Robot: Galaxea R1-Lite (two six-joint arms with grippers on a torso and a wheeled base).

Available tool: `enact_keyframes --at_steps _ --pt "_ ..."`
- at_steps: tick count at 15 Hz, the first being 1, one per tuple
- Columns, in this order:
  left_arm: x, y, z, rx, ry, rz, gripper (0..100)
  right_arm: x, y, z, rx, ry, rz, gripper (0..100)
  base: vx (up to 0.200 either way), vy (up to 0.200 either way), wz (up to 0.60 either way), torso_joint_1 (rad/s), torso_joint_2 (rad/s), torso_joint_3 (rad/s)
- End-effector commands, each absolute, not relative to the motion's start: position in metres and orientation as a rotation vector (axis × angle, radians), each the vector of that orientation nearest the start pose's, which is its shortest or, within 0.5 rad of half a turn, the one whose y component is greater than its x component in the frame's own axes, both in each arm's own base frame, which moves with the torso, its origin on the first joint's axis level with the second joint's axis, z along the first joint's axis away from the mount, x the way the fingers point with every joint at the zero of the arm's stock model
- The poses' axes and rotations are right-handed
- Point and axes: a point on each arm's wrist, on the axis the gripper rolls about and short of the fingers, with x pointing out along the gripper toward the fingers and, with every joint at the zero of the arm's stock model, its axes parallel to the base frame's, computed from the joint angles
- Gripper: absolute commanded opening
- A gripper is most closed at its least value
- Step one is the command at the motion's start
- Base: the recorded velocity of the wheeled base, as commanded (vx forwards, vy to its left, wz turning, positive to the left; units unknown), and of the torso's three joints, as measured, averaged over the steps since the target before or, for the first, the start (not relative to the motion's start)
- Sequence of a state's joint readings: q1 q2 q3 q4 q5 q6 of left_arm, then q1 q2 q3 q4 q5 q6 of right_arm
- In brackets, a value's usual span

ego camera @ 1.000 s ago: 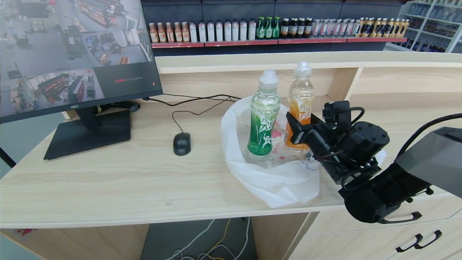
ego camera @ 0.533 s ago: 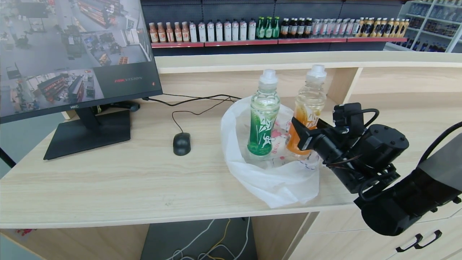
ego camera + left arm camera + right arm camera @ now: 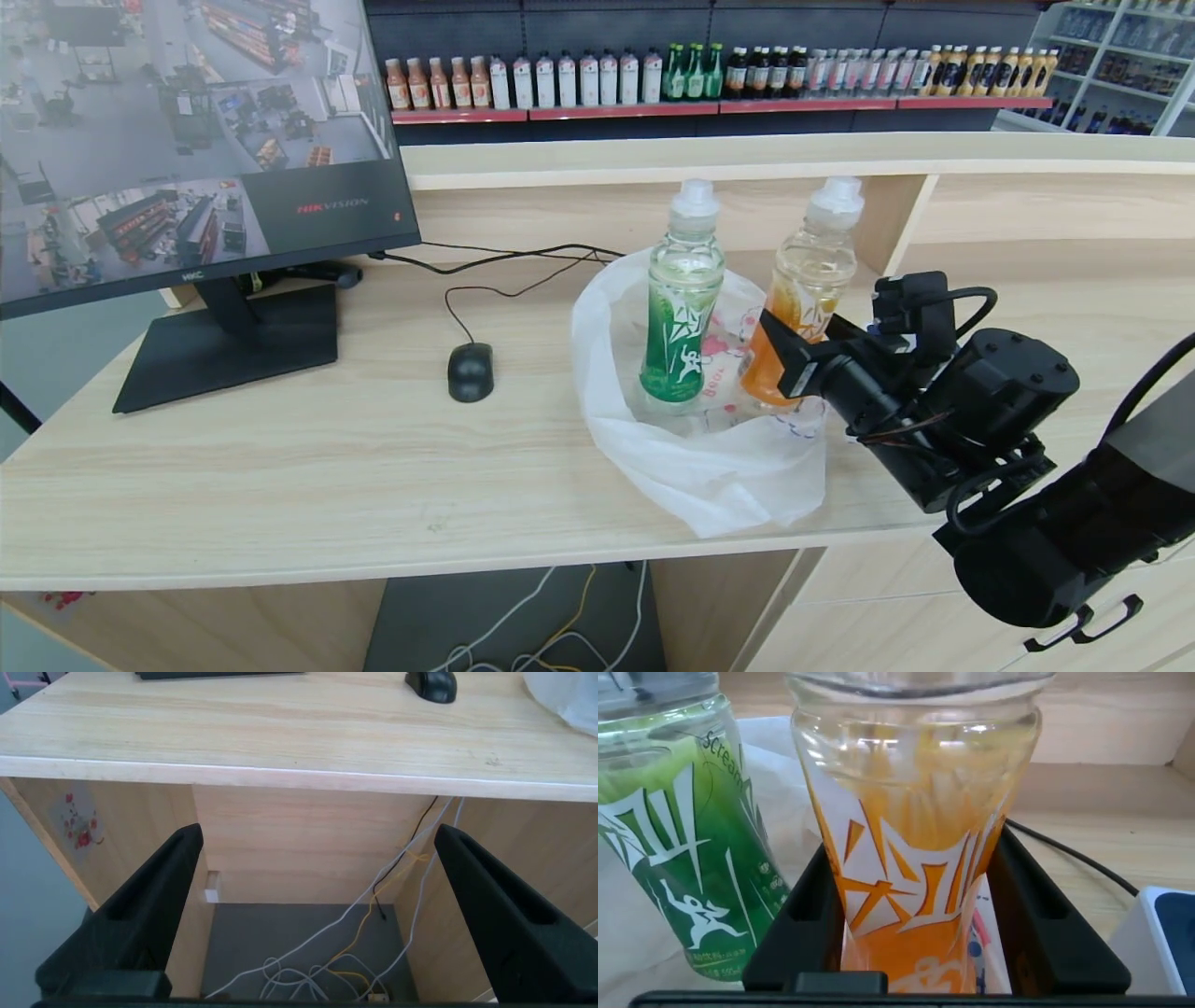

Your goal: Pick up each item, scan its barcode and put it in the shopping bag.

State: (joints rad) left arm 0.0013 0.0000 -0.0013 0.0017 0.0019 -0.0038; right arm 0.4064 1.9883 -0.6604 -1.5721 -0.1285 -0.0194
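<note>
On my left, the left gripper hangs low in front of the counter, fingers spread wide with nothing between them, facing the cables under the desktop. Up on the counter I see the monitor at the far left and a black mouse near the middle. Further right lies the white shopping bag, slumped open and reaching almost to the front edge. The green bottle stands upright inside it. Just beside that is the orange bottle, tilted with its cap leaning to the right and its base down in the bag. The right gripper is clamped around its lower body, one finger pressed against each side.
</note>
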Motion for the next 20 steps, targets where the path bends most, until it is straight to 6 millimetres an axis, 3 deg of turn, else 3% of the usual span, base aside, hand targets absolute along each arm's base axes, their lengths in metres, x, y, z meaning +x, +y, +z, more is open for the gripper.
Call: enact_keyframes --at_steps 1,2,15,20 --pt "-0.023 0.000 0.075 -0.005 0.002 0.003 100 0.309 0.130 0.147 0.044 -0.236 0.274 0 0.000 0.000 0.00 0.000 0.00 0.000" --pt "-0.023 0.000 0.075 -0.005 0.002 0.005 100 0.309 0.130 0.148 0.045 -0.237 0.274 100 0.000 0.000 0.00 0.000 0.00 0.000" --pt "-0.023 0.000 0.076 -0.009 0.000 0.005 100 0.306 0.129 0.152 0.047 -0.248 0.274 100 0.000 0.000 0.00 0.000 0.00 0.000" --pt "-0.023 0.000 0.076 -0.009 0.000 0.003 100 0.270 0.122 0.165 0.050 -0.250 0.302 100 0.000 0.000 0.00 0.000 0.00 0.000"
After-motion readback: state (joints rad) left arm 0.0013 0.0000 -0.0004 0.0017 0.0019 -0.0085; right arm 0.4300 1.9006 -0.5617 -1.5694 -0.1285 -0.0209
